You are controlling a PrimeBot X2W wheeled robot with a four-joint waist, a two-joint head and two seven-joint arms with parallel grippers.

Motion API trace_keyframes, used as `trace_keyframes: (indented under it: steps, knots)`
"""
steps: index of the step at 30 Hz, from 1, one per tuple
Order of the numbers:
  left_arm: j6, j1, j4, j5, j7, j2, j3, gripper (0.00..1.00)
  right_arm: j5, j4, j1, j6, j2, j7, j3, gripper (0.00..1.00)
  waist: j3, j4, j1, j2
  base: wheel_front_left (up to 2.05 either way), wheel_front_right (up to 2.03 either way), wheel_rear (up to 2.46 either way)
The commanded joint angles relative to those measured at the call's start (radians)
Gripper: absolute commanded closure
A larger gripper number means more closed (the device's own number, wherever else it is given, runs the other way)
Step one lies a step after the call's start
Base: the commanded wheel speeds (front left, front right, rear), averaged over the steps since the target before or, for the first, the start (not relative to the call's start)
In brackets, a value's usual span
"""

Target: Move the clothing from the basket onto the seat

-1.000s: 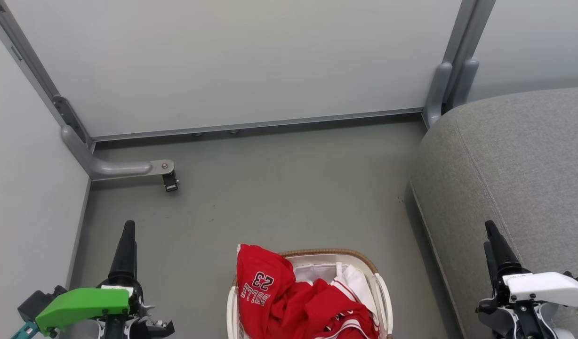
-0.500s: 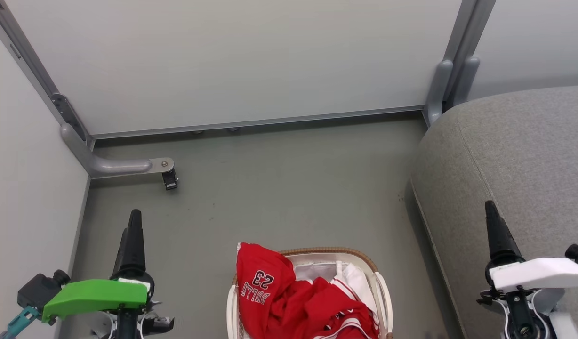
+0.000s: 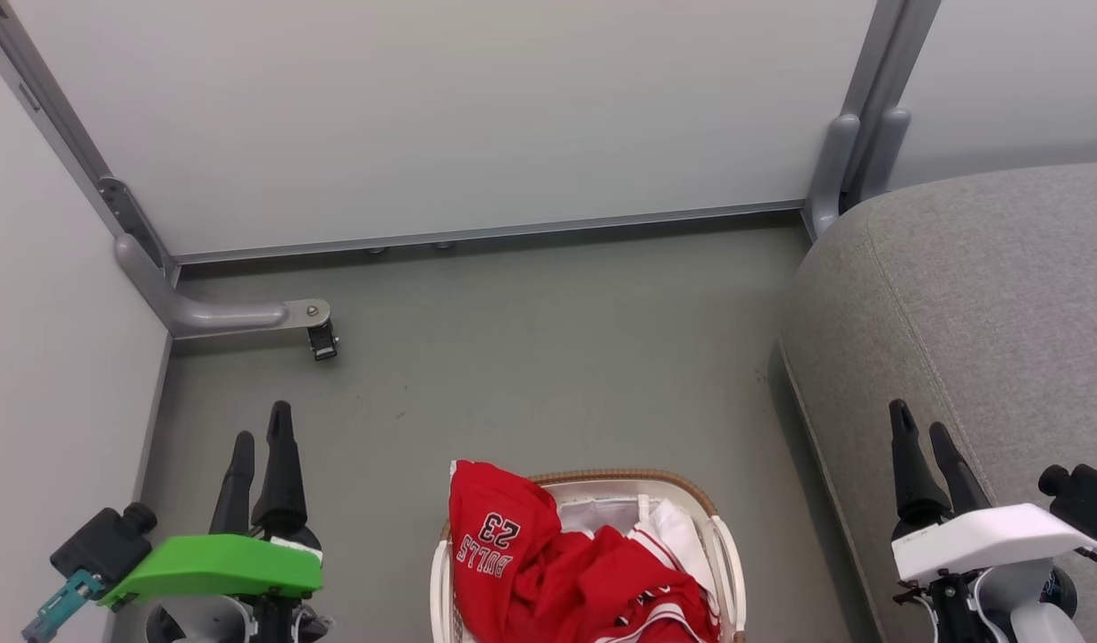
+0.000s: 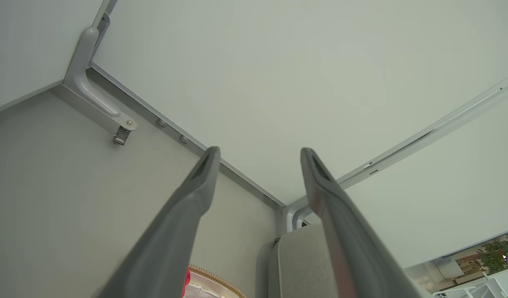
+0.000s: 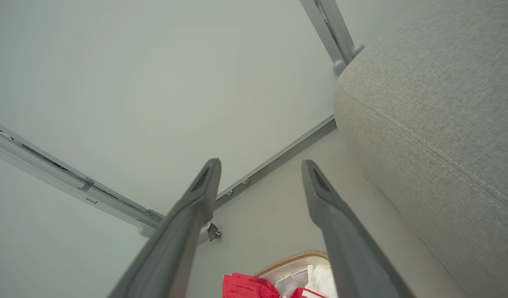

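Two pieces of red clothing (image 3: 593,580) are lying heaped in the basket (image 3: 732,572), which is standing on the floor (image 3: 548,357) at the bottom centre of the head view, between the two arms. The seat (image 3: 986,295) is standing to the robot's right, near the basket, with a strip of floor between them.

The left gripper (image 3: 261,422) is hanging spread wide with nothing between its fingers. The right gripper (image 3: 916,418) is doing the same, in front of the seat's rounded edge. Both are pointing forward, while the clothing is lying inward of each and back toward the robot's body. Either arm is therefore likely needing to turn inward and tip down before reaching.

The jersey (image 3: 493,536), printed in black and white, is draping over the basket's left rim, so the left gripper is judged nearer to it. The striped garment (image 3: 660,616) is lying toward the right side, nearer the right gripper, which is also the arm closer to the seat. The basket is running off the view's bottom edge, so its long axis cannot be told.

The clothing is looking thin, smooth and limp, crumpled in soft folds, and is likely to bunch under a pinch. The basket is showing hard white plastic walls, a brown woven rim and a white cloth liner (image 3: 602,516). The seat is showing coarse grey fabric with a stitched seam.
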Motion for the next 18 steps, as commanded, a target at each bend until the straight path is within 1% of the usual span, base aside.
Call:
trace_keyframes:
  steps: [1,6,18]
  knots:
    - [0.001,0.002,-0.013,0.055,-0.009,0.006,-0.009,0.0,-0.038,-0.005,0.001,0.0,-0.007,-0.01,0.002,0.0,0.0,0.0,0.0,0.0049,0.0,0.0,0.0]
    - [0.005,0.011,-0.012,0.176,-0.024,0.007,-0.033,0.0,-0.113,0.01,0.003,0.0,-0.008,-0.026,0.006,0.0,-0.001,-0.001,0.0,0.0054,0.0,0.0,0.0]
    - [0.023,0.03,0.006,0.322,-0.057,0.008,-0.054,0.0,-0.278,0.002,0.009,0.0,-0.009,-0.058,0.021,0.0,-0.004,-0.001,0.0,0.0065,0.0,0.0,0.0]
